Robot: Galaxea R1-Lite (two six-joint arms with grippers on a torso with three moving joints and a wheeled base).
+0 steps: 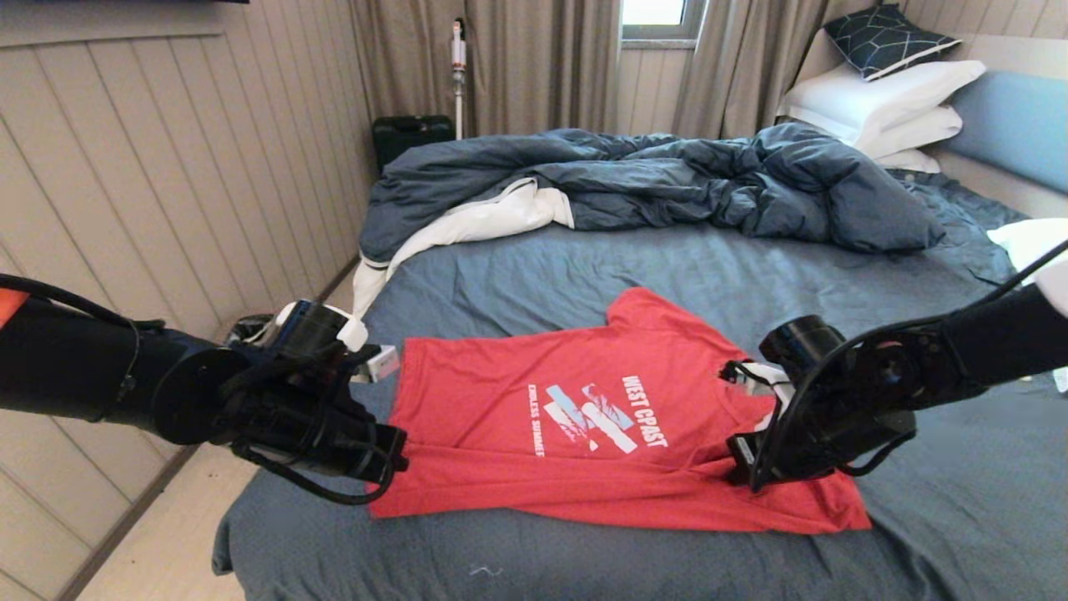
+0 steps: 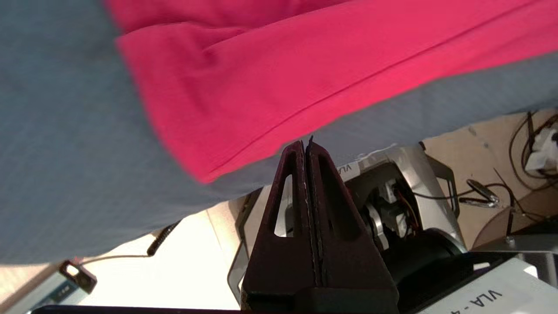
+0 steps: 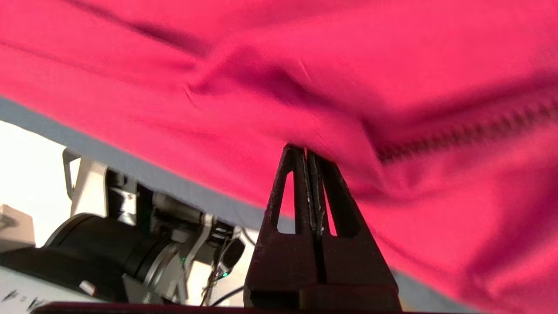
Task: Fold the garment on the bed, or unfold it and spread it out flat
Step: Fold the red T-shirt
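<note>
We judge a fold in hand: garment lies on the bed near its front edge, left gripper clenched at the hem, right gripper clenched apparently pinching the sleeve fabric; both hands are on the move.

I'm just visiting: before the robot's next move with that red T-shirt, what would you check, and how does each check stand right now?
1. Red T-shirt lies on the bed, print up: ok.
2. Near edge folded over: not yet flat.
3. Left hand shut at the shirt's hem corner; cloth pinched: cannot tell.
4. Right hand shut against the fabric; grip: cannot tell.
5. Duvet apart from the shirt: ok.
</note>
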